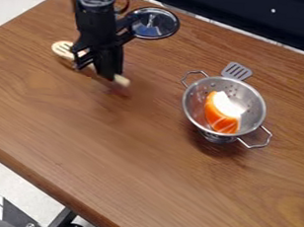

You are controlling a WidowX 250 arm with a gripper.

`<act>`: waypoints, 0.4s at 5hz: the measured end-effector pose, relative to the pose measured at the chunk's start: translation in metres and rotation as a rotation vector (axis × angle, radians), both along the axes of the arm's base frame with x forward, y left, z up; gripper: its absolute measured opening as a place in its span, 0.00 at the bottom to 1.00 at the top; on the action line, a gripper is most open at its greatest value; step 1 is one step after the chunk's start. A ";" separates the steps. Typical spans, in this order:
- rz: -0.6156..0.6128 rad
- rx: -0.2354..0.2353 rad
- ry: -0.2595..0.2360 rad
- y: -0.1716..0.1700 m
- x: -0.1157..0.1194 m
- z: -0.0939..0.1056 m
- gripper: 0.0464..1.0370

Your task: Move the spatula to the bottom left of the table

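I have the black two-finger tool (97, 70) over the upper-left part of the brown wood-grain counter (143, 179), and it is holding the pale wooden slotted spatula (62, 49) by the handle. From where I watch, the spatula's slotted head sticks out on the left side of the tool and the handle's end on the right, a little lower in view. That puts it well apart from the near left edge.

Just right of my arm I see a shiny round silver lid (155, 23), near the far edge. Over on the right stands a silver metal colander (253, 101) with two wire handles, and inside it lies an orange-and-white striped piece of food (220, 118). A grey slotted spatula head (236, 70) pokes out at the colander's far side; I can't see its handle.
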State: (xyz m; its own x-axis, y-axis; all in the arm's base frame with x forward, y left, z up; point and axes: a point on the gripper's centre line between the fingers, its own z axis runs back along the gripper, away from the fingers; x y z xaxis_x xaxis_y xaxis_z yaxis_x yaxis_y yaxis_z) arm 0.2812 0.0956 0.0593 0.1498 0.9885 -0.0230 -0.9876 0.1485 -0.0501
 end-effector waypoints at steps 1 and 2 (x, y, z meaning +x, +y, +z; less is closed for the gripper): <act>-0.130 -0.019 -0.014 -0.014 -0.024 0.010 0.03; -0.334 0.016 -0.033 -0.024 -0.044 0.012 0.03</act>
State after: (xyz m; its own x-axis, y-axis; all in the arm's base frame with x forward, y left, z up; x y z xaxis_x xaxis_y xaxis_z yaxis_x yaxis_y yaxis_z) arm 0.2367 0.0717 0.0708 0.4656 0.8850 0.0029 -0.8823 0.4644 -0.0764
